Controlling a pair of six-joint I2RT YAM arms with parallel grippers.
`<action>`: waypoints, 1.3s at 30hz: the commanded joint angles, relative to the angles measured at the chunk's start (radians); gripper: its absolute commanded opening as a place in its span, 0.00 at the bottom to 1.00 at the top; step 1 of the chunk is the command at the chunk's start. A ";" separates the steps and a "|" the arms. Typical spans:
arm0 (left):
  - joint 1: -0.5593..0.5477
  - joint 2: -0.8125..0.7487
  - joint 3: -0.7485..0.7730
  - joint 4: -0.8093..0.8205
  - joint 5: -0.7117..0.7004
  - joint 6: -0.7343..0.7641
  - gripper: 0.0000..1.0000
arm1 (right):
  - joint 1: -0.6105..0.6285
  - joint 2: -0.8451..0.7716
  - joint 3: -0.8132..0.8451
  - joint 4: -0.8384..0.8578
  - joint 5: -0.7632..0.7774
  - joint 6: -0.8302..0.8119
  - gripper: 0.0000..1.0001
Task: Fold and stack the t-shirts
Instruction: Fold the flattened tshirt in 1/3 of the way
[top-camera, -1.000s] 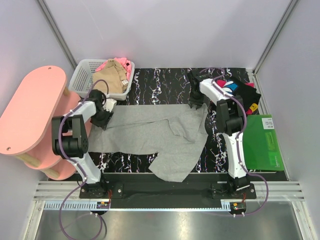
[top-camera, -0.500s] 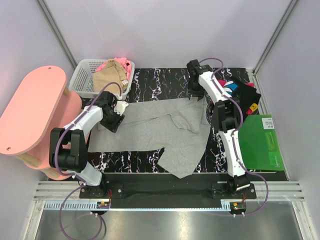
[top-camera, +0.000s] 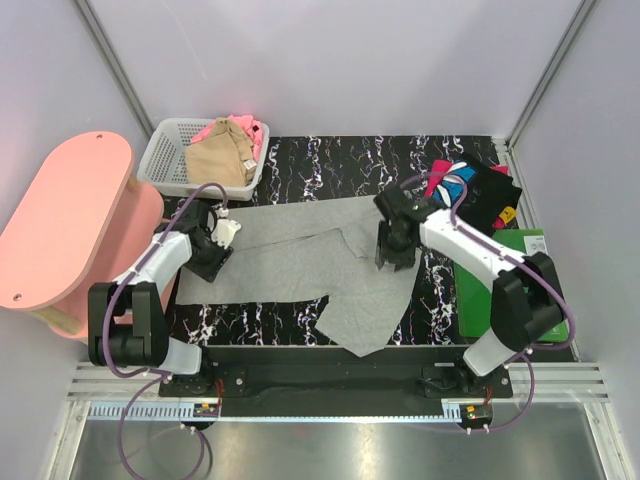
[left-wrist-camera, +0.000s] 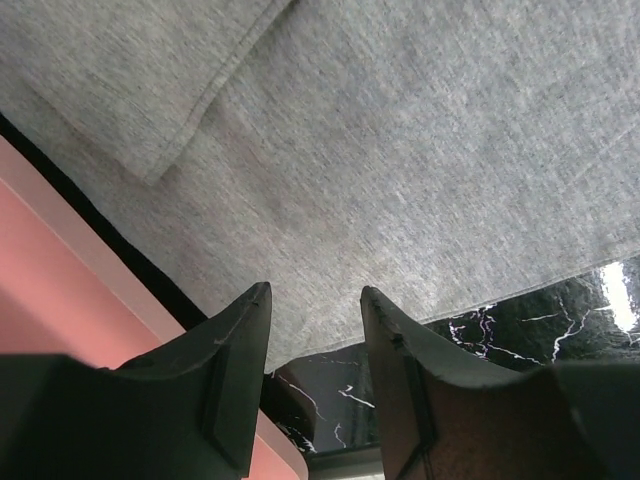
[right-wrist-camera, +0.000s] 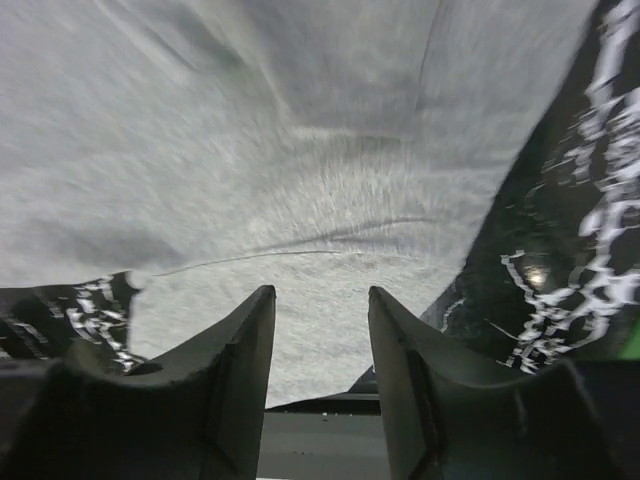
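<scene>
Moved from the far edge of the table (top-camera: 330, 165) to its middle, my right hand (top-camera: 390, 256) hovers released and empty over the grey t-shirt (top-camera: 300, 255), spread mid-table. My left hand (left-wrist-camera: 315, 300), also released, hangs over the shirt's hem by the table's left edge.

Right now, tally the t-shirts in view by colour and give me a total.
Grey t-shirt: 1
Tan t-shirt: 1
Pink t-shirt: 1
Black printed t-shirt: 1
Total: 4
</scene>
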 joint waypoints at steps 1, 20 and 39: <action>0.002 -0.048 -0.004 0.041 -0.005 0.020 0.46 | 0.034 0.037 -0.200 0.188 -0.128 0.107 0.46; 0.002 -0.063 -0.084 0.059 -0.021 0.055 0.46 | 0.043 0.111 -0.306 0.131 0.046 0.138 0.28; 0.002 -0.198 -0.162 -0.071 0.007 0.098 0.47 | 0.038 -0.079 -0.212 -0.019 0.044 0.063 0.38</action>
